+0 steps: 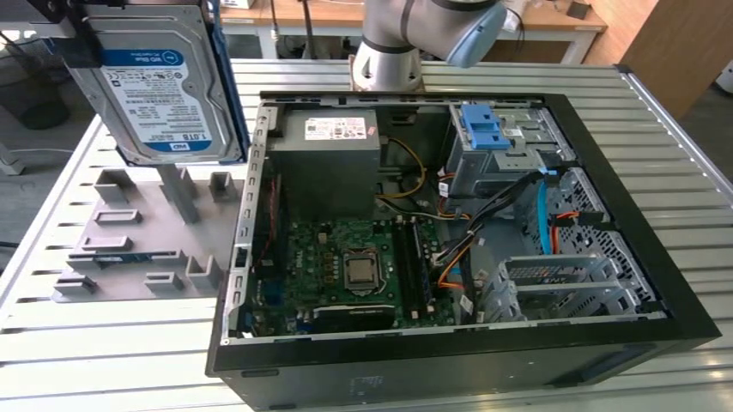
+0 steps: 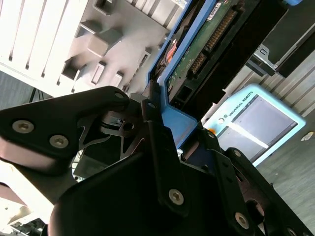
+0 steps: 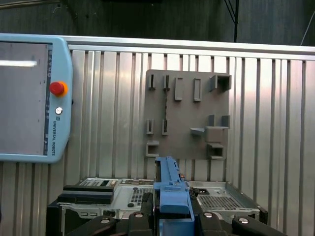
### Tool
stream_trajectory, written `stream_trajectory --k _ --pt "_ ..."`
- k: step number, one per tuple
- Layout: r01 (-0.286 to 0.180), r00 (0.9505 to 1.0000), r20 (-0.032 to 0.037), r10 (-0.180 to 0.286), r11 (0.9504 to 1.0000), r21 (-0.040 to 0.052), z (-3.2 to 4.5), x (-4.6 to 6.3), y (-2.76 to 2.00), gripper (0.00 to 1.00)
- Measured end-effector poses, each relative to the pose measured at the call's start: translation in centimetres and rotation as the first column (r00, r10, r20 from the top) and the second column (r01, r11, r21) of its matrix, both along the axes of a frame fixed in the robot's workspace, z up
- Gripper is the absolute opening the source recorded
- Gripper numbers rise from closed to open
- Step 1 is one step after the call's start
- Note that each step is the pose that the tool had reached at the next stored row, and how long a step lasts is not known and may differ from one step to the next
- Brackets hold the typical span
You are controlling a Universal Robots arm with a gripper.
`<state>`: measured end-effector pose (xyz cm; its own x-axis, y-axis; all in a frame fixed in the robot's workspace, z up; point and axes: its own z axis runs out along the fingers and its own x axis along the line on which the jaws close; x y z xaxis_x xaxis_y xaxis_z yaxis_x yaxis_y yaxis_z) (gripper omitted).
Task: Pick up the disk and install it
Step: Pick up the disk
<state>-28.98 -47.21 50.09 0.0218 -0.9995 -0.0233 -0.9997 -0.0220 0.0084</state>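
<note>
The disk [image 1: 160, 86] was held clear of the table and upright, with its white and blue label turned toward the exterior camera and its blue carrier frame [image 1: 235, 94] visible along one edge. It was seen at the exterior view's left, above the grey fixture plate [image 1: 126, 249] and apart from it, just outside the open computer case [image 1: 458, 365].

The gripper [image 2: 184, 142] was closed on the disk. In both wrist views the blue frame was clamped in the narrow gap between the two black fingers [image 2: 156, 147]. In the second wrist view the drive's green circuit board [image 2: 209, 42] was shown on its other face.

The case was laid on its side on the slatted metal table [image 1: 115, 360], with its interior open upward. Inside it the motherboard [image 1: 343, 257] was exposed and the grey power supply [image 1: 332, 154] was set against the far wall. The grey metal drive bay [image 1: 504, 167], topped by a blue latch bracket [image 1: 483, 129], was placed to the exterior view's right of the power supply. The disk was well apart from that bay.

The robot arm [image 1: 396, 51] was seen rising beyond the case. In the first wrist view a teach pendant [image 3: 29, 98] was seen lying on the table beside the fixture plate.
</note>
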Motion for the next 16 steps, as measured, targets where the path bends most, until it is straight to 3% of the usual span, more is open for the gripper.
stream_trajectory --k 16 --pt "0.000 1.0000 0.0000 0.000 1.0000 0.0000 0.00 2.3 0.00 0.36"
